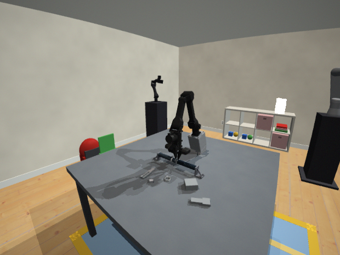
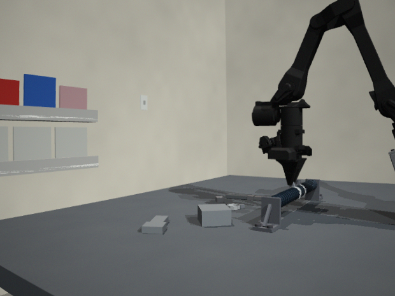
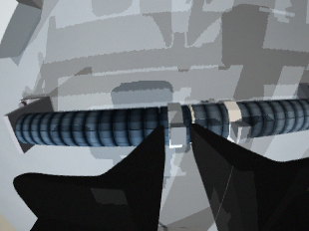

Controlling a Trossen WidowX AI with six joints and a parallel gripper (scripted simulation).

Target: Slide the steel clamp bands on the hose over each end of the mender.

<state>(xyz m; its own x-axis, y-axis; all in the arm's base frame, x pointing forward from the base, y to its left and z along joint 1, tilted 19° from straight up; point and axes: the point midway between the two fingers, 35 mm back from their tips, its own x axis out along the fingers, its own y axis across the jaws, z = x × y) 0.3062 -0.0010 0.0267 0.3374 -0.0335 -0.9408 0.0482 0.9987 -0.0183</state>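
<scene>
Top view: looking down from high and far across the grey table (image 1: 241,187) toward the room corner. Exterior view: sitting low, near the tabletop, facing the arm sidelong. Wrist view: peering straight down, close, sharing the ribbed hose (image 3: 94,127) with both.

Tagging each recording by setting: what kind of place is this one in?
Probably an indoor lab or workshop room: a black arm mounted on a grey table, a ribbed hose held in a bench fixture, a cube shelf by the wall and wood flooring.
</scene>
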